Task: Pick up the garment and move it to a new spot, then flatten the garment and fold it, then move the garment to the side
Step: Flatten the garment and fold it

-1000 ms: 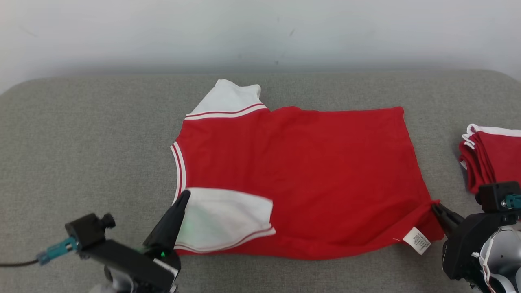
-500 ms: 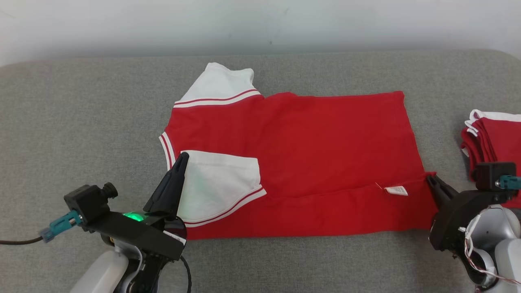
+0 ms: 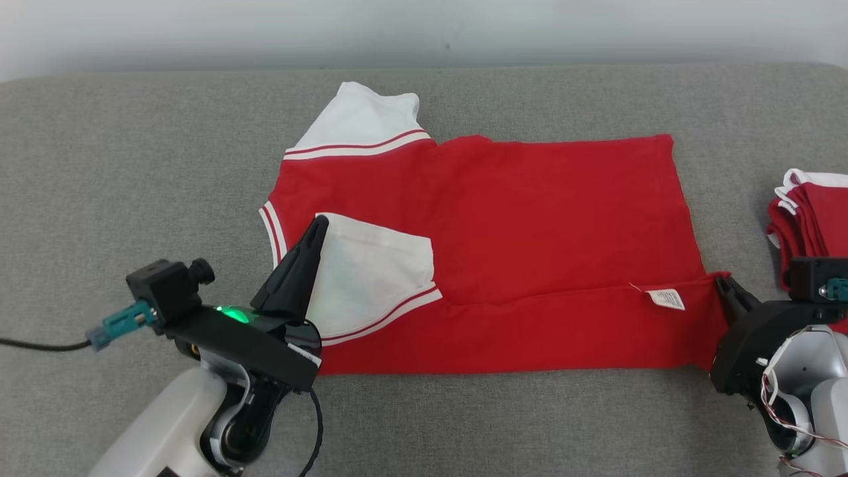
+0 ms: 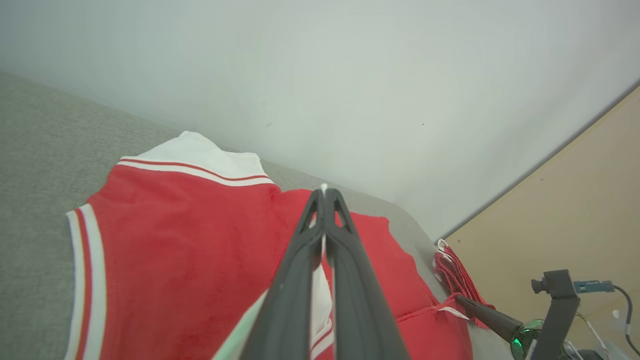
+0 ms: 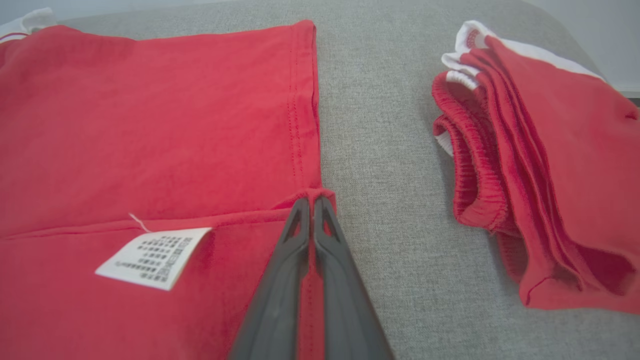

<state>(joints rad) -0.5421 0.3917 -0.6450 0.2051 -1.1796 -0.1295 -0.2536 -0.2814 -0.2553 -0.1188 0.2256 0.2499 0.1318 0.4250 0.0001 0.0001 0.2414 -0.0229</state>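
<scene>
The garment (image 3: 517, 225) is a red shirt with white striped sleeves, spread on the grey surface, its near long edge folded over onto the body. My left gripper (image 3: 320, 222) is shut on the white near sleeve (image 3: 368, 278), which lies folded over the red cloth. In the left wrist view white fabric shows between the shut fingers (image 4: 300, 260). My right gripper (image 3: 721, 281) is shut on the red hem corner (image 5: 312, 194) at the garment's right end. A white care label (image 5: 150, 257) lies face up just left of the right fingers (image 5: 280, 300).
A pile of folded red and white clothes (image 3: 811, 225) sits at the right edge, close behind my right wrist. The grey padded surface (image 3: 132, 165) has open room to the left and along the front. A pale wall stands behind.
Both grippers have carried the near edge away from me, folding a strip with the label and the white sleeve onto the body. The head camera has tipped, shifting the whole picture.
</scene>
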